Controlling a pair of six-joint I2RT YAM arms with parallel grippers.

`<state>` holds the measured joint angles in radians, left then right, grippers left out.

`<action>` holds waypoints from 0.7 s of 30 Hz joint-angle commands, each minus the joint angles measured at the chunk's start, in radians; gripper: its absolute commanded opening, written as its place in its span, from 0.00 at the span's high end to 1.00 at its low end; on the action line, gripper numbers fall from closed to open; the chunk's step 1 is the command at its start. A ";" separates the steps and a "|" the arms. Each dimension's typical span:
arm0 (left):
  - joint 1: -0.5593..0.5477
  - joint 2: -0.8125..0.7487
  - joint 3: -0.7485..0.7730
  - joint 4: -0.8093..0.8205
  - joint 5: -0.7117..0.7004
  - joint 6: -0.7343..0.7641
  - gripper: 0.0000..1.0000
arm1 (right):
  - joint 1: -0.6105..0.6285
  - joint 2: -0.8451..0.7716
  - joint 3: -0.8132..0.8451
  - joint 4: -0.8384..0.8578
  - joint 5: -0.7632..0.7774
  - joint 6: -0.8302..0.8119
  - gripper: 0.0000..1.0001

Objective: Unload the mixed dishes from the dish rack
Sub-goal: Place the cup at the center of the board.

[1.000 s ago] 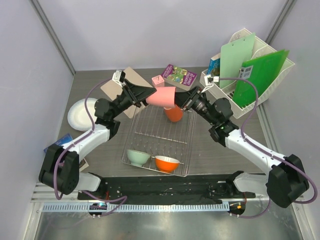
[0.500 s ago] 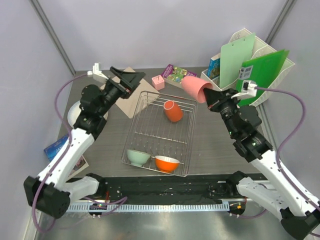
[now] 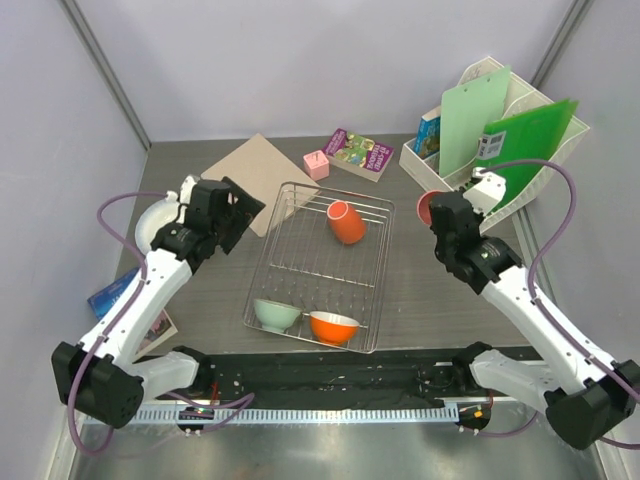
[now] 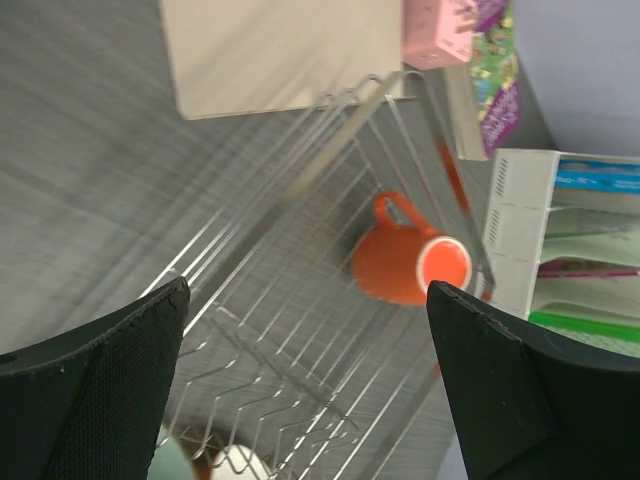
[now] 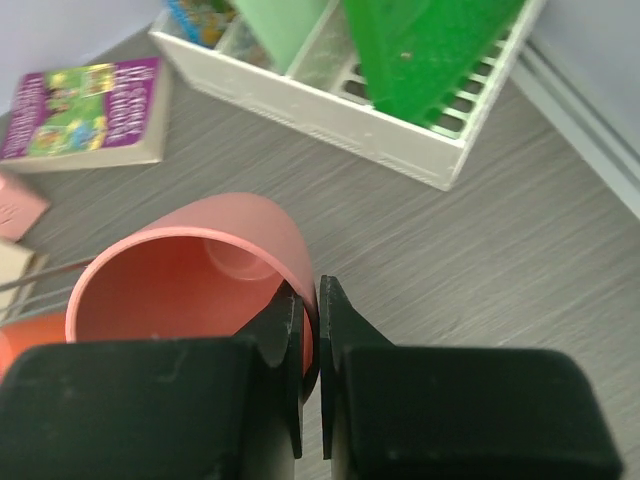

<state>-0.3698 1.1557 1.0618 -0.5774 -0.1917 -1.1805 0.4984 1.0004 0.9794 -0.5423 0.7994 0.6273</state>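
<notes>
The right gripper (image 5: 310, 320) is clamped on the rim of the pink cup (image 5: 190, 270), holding it right of the dish rack (image 3: 315, 270), likely for set-down on the table (image 3: 420, 290); the left gripper (image 3: 238, 208), left of the rack, stands wide open and empty; the orange cup (image 3: 346, 222) lies inside the rack.

The pink cup (image 5: 190, 280) between my right gripper (image 5: 308, 295) pads looks smooth, faintly glossy; the table (image 5: 480, 270) beneath is matt grey woodgrain. Under my left gripper (image 4: 308, 292), the dish rack (image 3: 310, 270) is shiny metal wire.
</notes>
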 commanded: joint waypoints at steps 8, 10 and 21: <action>0.005 -0.149 -0.046 -0.139 -0.095 -0.068 0.00 | -0.343 0.363 0.080 0.019 -0.273 0.134 0.99; 0.005 -0.175 -0.065 -0.141 -0.095 -0.062 0.00 | -0.350 0.455 0.106 0.021 -0.301 0.134 0.99; 0.005 -0.209 -0.125 -0.138 -0.098 -0.051 0.00 | -0.386 0.642 0.169 0.039 -0.334 0.107 0.99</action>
<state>-0.3698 0.9535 0.9489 -0.7174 -0.2626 -1.2304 0.1356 1.6184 1.1172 -0.5201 0.4969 0.7368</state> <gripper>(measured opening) 0.996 0.076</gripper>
